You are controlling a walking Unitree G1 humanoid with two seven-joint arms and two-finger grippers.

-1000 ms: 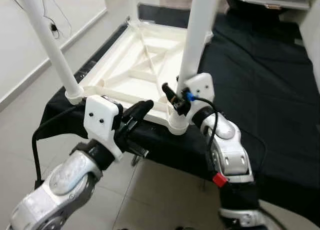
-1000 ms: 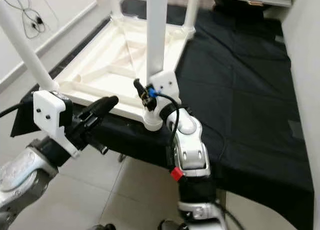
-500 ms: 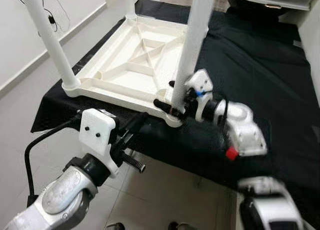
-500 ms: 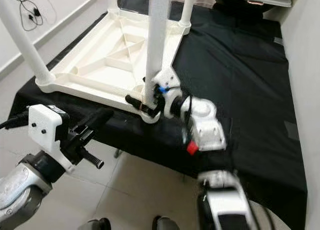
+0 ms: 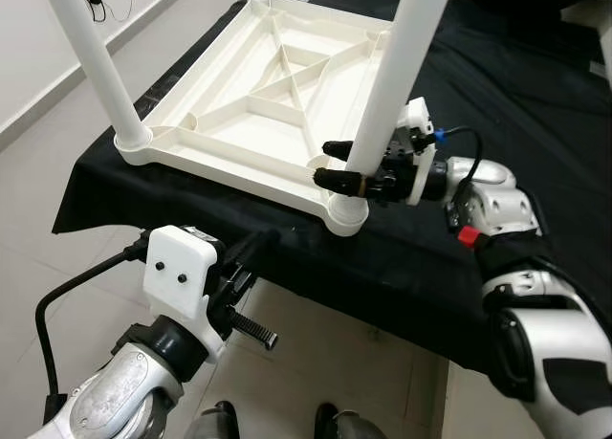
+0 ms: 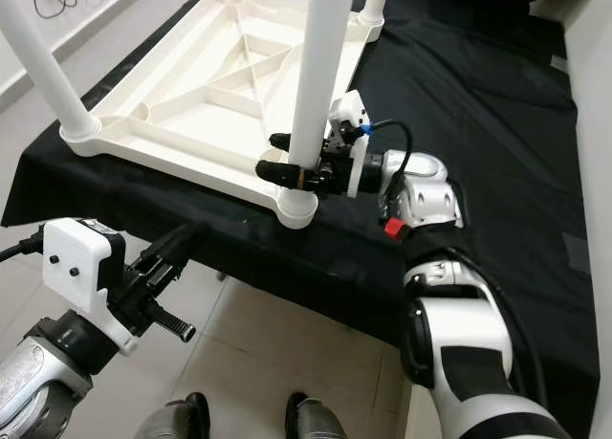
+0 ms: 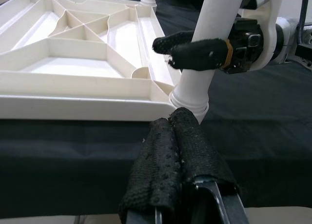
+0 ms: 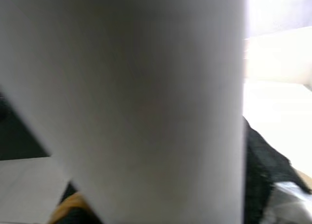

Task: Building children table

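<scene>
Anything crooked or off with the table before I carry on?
Nothing stands out. The white tabletop lies upside down on the black cloth, legs upright in their corner sockets. The right claw grips the near-right leg low; the left claw is shut, in front of the edge.

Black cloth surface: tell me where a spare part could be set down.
Free: the black cloth right of the upturned white plastic tabletop, beyond the right tool. Crowded: the near corner, where that tool grips the white leg and the left tool waits at the edge.
</scene>
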